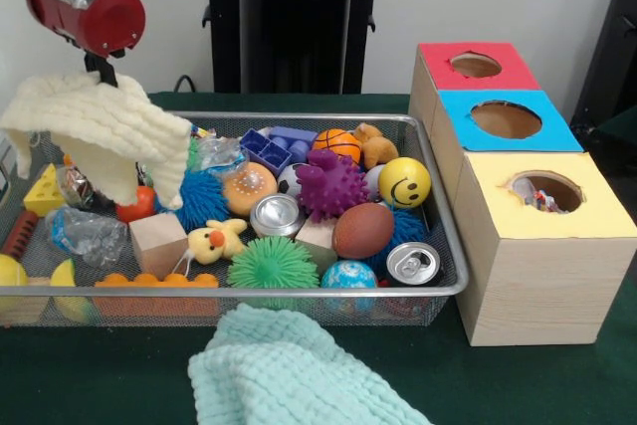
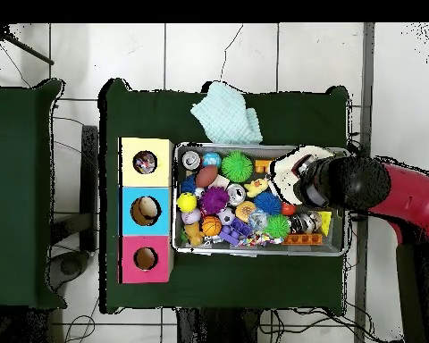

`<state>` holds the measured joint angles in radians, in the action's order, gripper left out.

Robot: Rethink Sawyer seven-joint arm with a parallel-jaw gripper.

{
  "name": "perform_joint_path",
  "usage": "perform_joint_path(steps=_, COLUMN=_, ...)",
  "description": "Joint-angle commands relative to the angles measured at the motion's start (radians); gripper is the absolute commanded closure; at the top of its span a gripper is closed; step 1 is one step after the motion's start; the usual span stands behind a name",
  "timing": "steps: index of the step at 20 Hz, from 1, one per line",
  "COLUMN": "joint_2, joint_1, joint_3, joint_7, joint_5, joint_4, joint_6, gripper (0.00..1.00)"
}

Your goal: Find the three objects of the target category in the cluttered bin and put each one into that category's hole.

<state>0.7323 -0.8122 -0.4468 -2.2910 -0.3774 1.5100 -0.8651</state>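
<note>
Nearest you on the desk [image 1: 60, 385] lay a pale green cloth [image 1: 289, 375], just in front of the wire bin [image 1: 453, 291]. The bin was packed: two cans [image 1: 412, 263], a green spiky ball [image 1: 273, 266], a brown football [image 1: 362, 230], a yellow duck [image 1: 216, 241], a purple spiky ball [image 1: 331, 184], a smiley ball [image 1: 404, 182], a small basketball [image 1: 340, 143] and blue bricks [image 1: 277, 145] toward the far side. To the right stood the three boxes: the yellow box [image 1: 542, 236] nearest, then the blue box [image 1: 508, 121], then the red box [image 1: 476, 67].

At the bin's left end the hand [image 1: 100, 75] hung above the clutter with a cream cloth [image 1: 100, 131] draped from it, lifted clear of the toys. The cloth hid the tips, so you could only judge that they were clamped on it.

Something small showed in the yellow box's hole, and overhead something rounded sat in the blue one. Which category was the target you could not tell, so the count done stayed uncertain. Much clutter was left to search.
</note>
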Motion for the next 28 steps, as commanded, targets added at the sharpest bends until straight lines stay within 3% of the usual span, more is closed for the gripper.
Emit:
perform_joint_path(steps=1, joint_2=-0.069, joint_1=-0.050, joint_3=-0.092, joint_7=0.374, joint_5=-0.075, joint_4=-0.008, joint_6=-0.048, gripper=1.00)
perform_joint_path(steps=13, joint_2=-0.099, joint_1=-0.129, joint_3=-0.125, joint_7=0.373, joint_5=-0.169, joint_4=0.090, joint_6=0.059, gripper=1.00)
perform_joint_path(steps=19, joint_2=-0.121, joint_1=-0.171, joint_3=-0.159, joint_7=0.408, joint_5=-0.191, joint_4=0.103, joint_6=0.054, gripper=1.00)
perform_joint_path(steps=28, joint_2=-0.108, joint_1=-0.164, joint_3=-0.177, joint_7=0.363, joint_5=-0.210, joint_4=0.109, joint_6=0.041, gripper=1.00)
